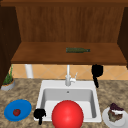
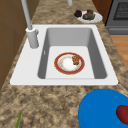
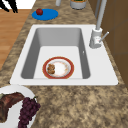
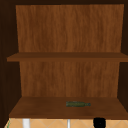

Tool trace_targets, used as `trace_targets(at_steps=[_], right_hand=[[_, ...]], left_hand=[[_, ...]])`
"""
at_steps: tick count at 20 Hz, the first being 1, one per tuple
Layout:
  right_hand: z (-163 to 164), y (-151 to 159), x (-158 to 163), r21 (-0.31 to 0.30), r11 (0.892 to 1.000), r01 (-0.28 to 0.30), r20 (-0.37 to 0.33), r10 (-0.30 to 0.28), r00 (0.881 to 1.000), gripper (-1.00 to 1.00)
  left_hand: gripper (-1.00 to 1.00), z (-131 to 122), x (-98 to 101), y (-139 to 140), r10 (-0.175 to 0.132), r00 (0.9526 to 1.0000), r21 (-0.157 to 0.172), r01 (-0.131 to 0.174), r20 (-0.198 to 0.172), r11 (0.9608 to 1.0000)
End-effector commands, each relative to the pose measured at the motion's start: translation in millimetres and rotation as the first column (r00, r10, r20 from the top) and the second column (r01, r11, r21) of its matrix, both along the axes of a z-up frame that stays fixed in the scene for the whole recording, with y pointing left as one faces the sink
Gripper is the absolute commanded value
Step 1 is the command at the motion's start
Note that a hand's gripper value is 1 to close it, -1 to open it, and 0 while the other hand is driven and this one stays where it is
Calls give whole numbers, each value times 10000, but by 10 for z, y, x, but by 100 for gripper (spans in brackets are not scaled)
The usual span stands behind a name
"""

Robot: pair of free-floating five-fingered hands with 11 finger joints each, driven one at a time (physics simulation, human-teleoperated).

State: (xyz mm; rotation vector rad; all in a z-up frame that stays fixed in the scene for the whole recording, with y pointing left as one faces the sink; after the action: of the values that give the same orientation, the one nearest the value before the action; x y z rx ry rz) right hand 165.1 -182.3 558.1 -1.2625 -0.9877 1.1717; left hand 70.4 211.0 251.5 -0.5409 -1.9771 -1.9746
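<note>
Left hand [image 1: 39,114] at sink [image 1: 42,86] front-left corner, fingers pointing down, holding nothing; blue plate [image 1: 23,106] just left. Right hand [image 1: 97,71] above sink back-right corner (fingers hanging relaxed). Red-rimmed plate [image 2: 69,63] inside sink basin; faucet [image 1: 68,75] behind.

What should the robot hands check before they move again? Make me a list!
1. Left hand holds nothing, hanging at the sink's front left corner: ok.
2. Right hand holds nothing, hanging right of the faucet: ok.
3. Red-rimmed plate lies flat in the basin: ok.
4. Tomato sits on the blue plate: ok.
5. Green bottle lies on its side on the shelf: ok.
6. Finger positions: cannot tell.
</note>
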Motion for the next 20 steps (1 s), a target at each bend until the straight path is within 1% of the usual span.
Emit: trace_targets(at_steps=[1, 3, 6, 8, 11, 13, 14, 15, 16, 18, 20], right_hand=[[-156, -31, -131, -20, 9993, -363, 1083, 363, 9935, -100], [-255, -43, -185, -39, 9990, -451, 1351, 453, 9898, -100], [-366, -64, -236, -77, 9984, -569, 1929, 573, 9795, -100], [-490, -92, -321, 91, 9983, -571, 2155, 538, 9750, -100], [-688, -143, -436, 250, 9964, -811, 2499, 723, 9656, -100], [-868, -185, -591, 301, 9955, -894, 2473, 793, 9657, -100], [-932, -226, -666, 172, 9958, -898, 2477, 828, 9653, -100], [-998, -213, -786, 47, 9976, -693, 2523, 658, 9654, -100], [-1052, -190, -856, -84, 9978, -651, 2585, 651, 9638, -100], [-1172, -174, -1016, -291, 9976, -627, 2428, 679, 9677, -100], [-1333, -183, -1181, -475, 9969, -629, 2360, 724, 9691, -100]], left_hand=[[0, 0, 0, 0, 0, 10000, 0, 0, 0, 10000], [0, 0, 0, 0, 0, 10000, 0, 0, 0, 10000], [0, 0, 0, 0, 0, 10000, 0, 0, 0, 10000], [0, 0, 0, 0, 0, 10000, 0, 0, 0, 10000], [0, 0, 0, 0, 0, 10000, 0, 0, 0, 10000], [0, 0, 0, 0, 0, 10000, 0, 0, 0, 10000], [0, 0, 0, 0, 0, 10000, 0, 0, 0, 10000], [0, 0, 0, 0, 0, 10000, 0, 0, 0, 10000], [0, 0, 0, 0, 0, 10000, 0, 0, 0, 10000], [0, 0, 0, 0, 0, 10000, 0, 0, 0, 10000], [0, 0, 0, 0, 0, 10000, 0, 0, 0, 10000]])
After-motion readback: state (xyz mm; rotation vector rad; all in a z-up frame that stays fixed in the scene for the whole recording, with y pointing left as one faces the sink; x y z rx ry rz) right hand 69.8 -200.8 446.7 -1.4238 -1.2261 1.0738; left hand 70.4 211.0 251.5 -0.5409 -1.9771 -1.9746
